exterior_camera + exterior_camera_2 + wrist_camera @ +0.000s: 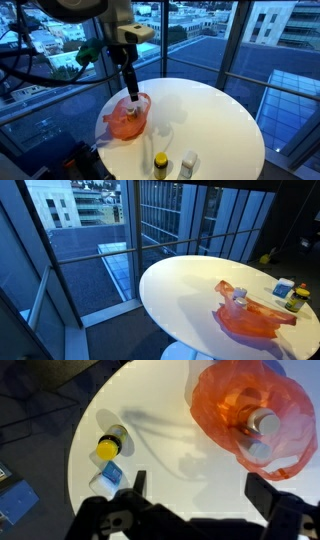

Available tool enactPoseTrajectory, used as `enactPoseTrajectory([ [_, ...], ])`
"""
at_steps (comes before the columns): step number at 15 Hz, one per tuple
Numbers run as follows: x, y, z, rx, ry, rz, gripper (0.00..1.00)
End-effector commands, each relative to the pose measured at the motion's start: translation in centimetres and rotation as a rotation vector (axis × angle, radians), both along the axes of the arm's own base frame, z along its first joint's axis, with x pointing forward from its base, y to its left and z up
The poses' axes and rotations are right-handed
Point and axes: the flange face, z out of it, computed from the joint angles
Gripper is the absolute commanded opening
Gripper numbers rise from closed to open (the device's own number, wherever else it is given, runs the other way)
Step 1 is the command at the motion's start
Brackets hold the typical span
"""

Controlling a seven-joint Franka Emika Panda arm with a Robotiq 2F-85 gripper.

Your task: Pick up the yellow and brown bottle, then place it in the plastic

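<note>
Gripper fingers point(138, 485) are seen right up against the wrist camera, spread wide apart with nothing but bare tabletop between them, so the gripper point(200, 490) is plainly released and nothing is held. The yellow and brown bottle point(108, 445) is found out past one finger, off to the side of the jaws and well clear of them, standing on the round white table point(170, 400). Just beside it, a bit closer to that same finger, a small blue and white box point(110, 477) is parked. Out past the opposite finger, the orange plastic bag point(225, 400) is spread open on the table, and two white-capped bottles point(266, 422) can be made out inside it. So the jaws are sat roughly between bottle and bag, with neither touched. In an exterior view the gripper point(130, 88) is shown hanging well above the bag point(122, 120), while the bottle point(160, 165) and the box point(188, 163) are lined up near the table edge point(215, 120), apart from the bag. In an exterior view from another angle the bottle point(297, 301) and box point(283, 287) are caught at the far side of the table point(180, 290), behind the bag point(255, 320); the gripper isn't caught there. Something blue point(15, 500) is spotted off the table edge in the wrist view, but what it is can't be told.
</note>
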Motion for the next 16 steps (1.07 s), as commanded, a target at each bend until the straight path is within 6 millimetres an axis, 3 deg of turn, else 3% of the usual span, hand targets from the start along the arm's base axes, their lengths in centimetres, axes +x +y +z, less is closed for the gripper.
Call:
enactPoseTrajectory([
  [1, -0.5, -3.1, -1.3, 0.012, -0.015, -0.063, 1.00],
  [9, -0.2, -2.9, -1.4, 0.002, -0.009, -0.095, 1.00],
  [16, -0.4, -8.1, -4.4, -0.014, 0.031, -0.307, 1.00],
])
